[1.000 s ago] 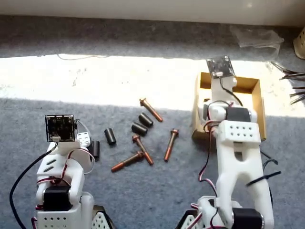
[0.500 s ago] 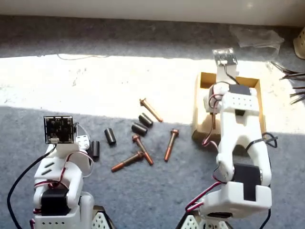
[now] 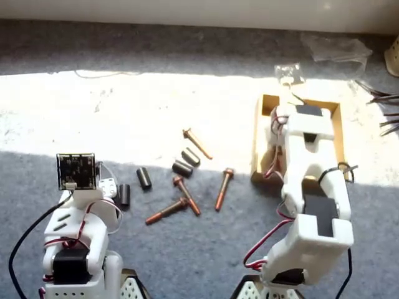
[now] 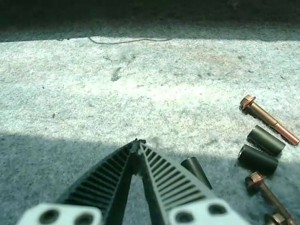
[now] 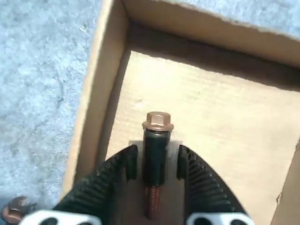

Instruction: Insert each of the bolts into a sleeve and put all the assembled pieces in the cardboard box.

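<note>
In the right wrist view my right gripper [image 5: 156,150] stands open inside the cardboard box [image 5: 112,93]. A copper bolt in a dark sleeve [image 5: 155,150] lies between its fingers, with a small gap on each side. From above, the right arm [image 3: 308,143] stretches over the box [image 3: 257,140]. My left gripper [image 4: 139,143] is shut with nothing in it, just beside a loose sleeve [image 4: 197,171]. On the carpet lie several copper bolts [image 3: 197,143] [image 3: 223,189] [image 3: 167,210] and several dark sleeves [image 3: 144,177] [image 3: 182,168]. The left gripper [image 3: 112,187] sits next to the leftmost sleeve [image 3: 124,194].
Grey carpet covers the table, with a bright sunlit band across the middle. A clear plastic bag [image 3: 333,47] lies behind the box, and dark cables [image 3: 383,103] reach in from the right edge. Open carpet lies to the left of the parts.
The right arm has stretched forward over the cardboard box, its wrist moving toward the far wall. The left arm has shifted only slightly.
</note>
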